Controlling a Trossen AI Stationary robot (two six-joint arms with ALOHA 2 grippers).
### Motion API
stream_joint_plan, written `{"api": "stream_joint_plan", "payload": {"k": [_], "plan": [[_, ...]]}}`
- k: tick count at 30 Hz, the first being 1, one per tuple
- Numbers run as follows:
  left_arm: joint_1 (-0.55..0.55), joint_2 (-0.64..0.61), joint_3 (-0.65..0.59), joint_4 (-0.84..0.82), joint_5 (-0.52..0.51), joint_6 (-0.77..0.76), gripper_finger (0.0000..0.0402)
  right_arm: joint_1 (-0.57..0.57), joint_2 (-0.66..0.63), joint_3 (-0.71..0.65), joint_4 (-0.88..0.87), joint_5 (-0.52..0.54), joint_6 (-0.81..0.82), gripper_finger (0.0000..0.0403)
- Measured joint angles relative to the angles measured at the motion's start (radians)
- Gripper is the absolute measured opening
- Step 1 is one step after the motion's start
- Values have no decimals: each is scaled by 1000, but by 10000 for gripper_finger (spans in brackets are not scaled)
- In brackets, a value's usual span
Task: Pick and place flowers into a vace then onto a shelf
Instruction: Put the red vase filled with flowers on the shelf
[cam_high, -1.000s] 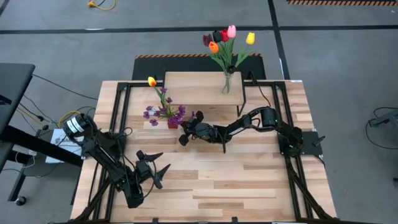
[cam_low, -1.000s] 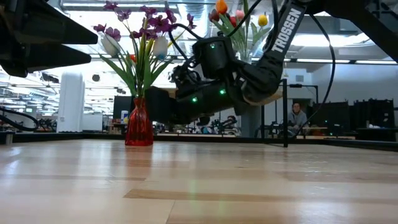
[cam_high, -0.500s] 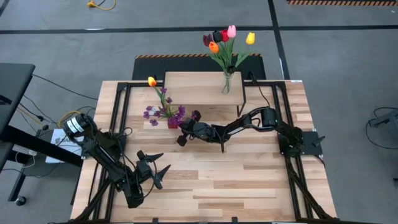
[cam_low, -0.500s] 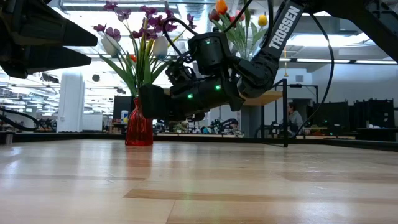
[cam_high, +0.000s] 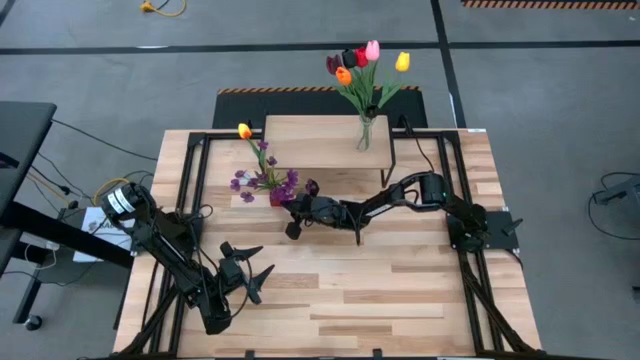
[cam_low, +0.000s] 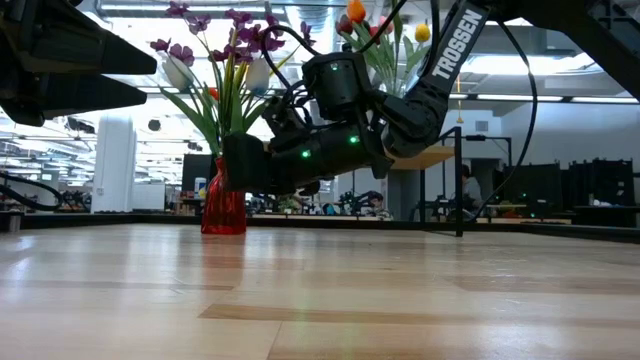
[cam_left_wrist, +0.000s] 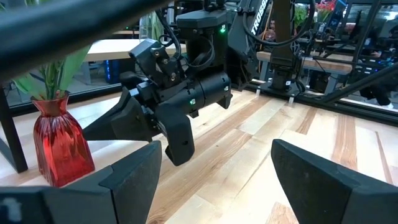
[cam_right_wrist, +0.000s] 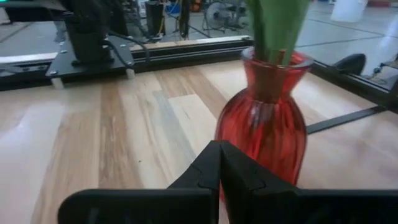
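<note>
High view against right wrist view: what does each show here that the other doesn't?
Only the high view shows the shelf carrying a clear vase of tulips, and the waiting left gripper, open, near the table's front left. Only the right wrist view shows the right gripper shut, its tips pointing at the red vase close ahead. Both show that red vase and the wooden tabletop.

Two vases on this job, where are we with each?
Done: the clear vase of tulips stands on the shelf. In hand: the right gripper, fingers shut and empty, points at the red vase of purple sprigs on the tabletop. Left: grip it and shelve it. The left gripper waits open near the front.
</note>
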Motion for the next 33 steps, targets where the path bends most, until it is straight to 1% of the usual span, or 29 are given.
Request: {"api": "stream_joint_plan", "payload": {"k": [3,7,9,16,23,27,31,33], "plan": [[0,0,0,0,2,0,293,5,0,0,0,10,-22,0],[0,0,0,0,10,0,293,30,0,0,0,172,-72,0],[0,0,0,0,15,0,293,37,-1,0,0,207,-83,0],[0,0,0,0,15,0,293,3,-1,0,-23,213,-16,0],[0,0,0,0,14,0,293,-20,-1,0,-26,203,-12,0],[0,0,0,0,14,0,293,-31,-1,0,-26,119,-11,0],[0,0,0,1,13,0,293,-35,-1,13,-41,91,-14,0],[0,0,0,2,14,0,293,-35,-1,28,-56,56,-28,0]]}}
